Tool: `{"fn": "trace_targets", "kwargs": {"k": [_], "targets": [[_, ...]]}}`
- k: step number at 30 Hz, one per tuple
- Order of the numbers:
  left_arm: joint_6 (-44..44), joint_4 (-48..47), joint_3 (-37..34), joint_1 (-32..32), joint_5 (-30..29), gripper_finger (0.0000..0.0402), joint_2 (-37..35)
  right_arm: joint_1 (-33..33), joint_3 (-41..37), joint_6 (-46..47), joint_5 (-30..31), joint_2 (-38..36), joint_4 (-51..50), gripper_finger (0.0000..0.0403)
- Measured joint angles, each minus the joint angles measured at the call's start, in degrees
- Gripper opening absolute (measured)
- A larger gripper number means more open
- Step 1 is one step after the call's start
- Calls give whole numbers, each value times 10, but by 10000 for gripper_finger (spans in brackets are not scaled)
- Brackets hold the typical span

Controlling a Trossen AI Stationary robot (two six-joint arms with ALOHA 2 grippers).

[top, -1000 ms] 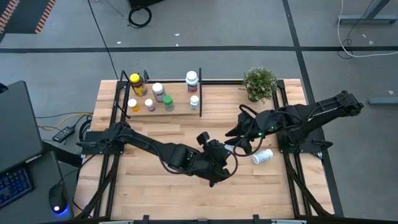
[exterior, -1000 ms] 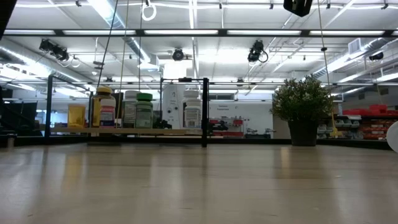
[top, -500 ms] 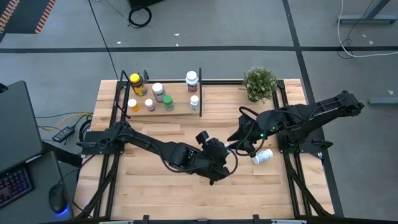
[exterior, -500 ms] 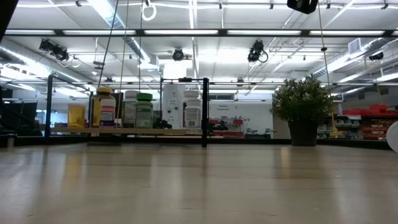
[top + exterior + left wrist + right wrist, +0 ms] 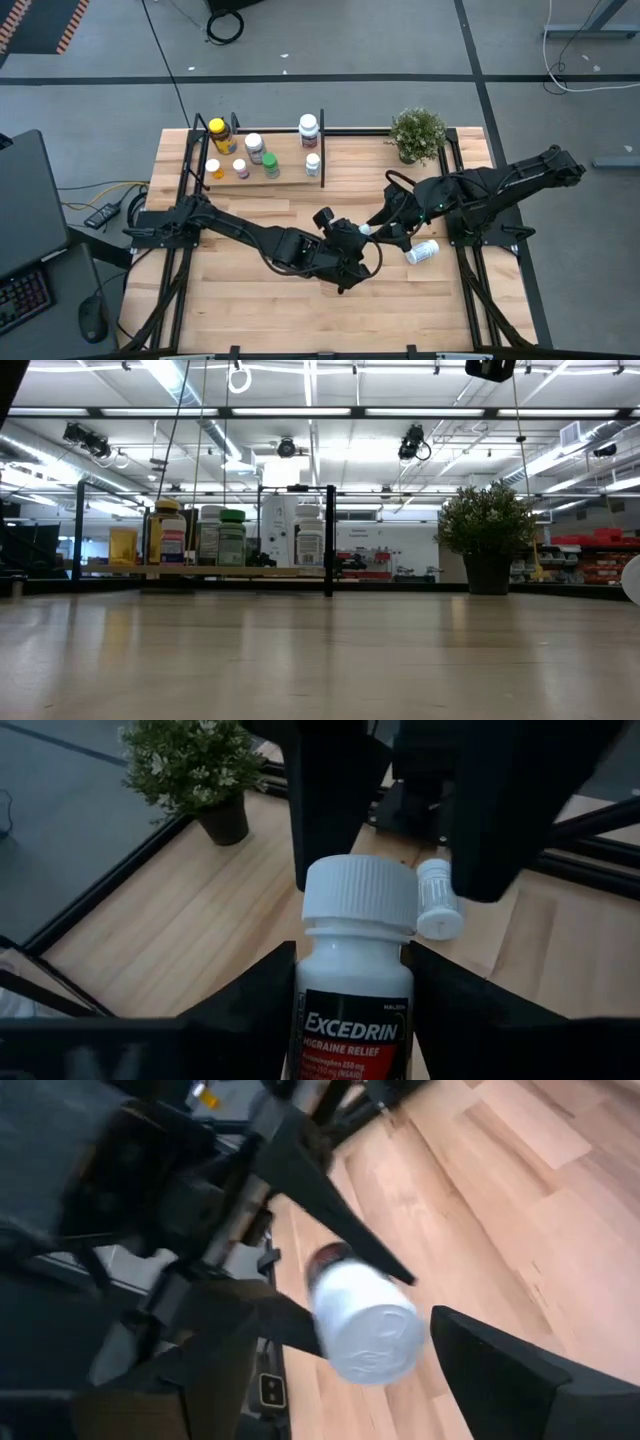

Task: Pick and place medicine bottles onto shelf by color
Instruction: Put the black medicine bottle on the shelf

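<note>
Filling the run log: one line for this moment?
left gripper: holds Excedrin bottle | right gripper: fingers open around its cap | stage: handover

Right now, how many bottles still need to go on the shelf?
Seven bottles already stand on the shelf. The left pincer holds an Excedrin bottle at mid-table, with the right pincer open around its white cap. That one and a white bottle lying on the table remain: two.

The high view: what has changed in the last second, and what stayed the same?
The right tool opened wider and moved slightly toward the front, so its fingers now flank the cap of the Excedrin bottle that the left tool holds. The lying bottle, the bottles on the shelf and the plant did not move.
</note>
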Motion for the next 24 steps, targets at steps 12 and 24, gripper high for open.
{"fn": "trace_targets", "kwargs": {"k": [12,24], "targets": [[14,25,0,-6,-4,175,-12,-1,0,1,11,0,-59,298],[12,34,0,-14,-8,174,-23,0,0,-15,28,-1,6,295]]}}
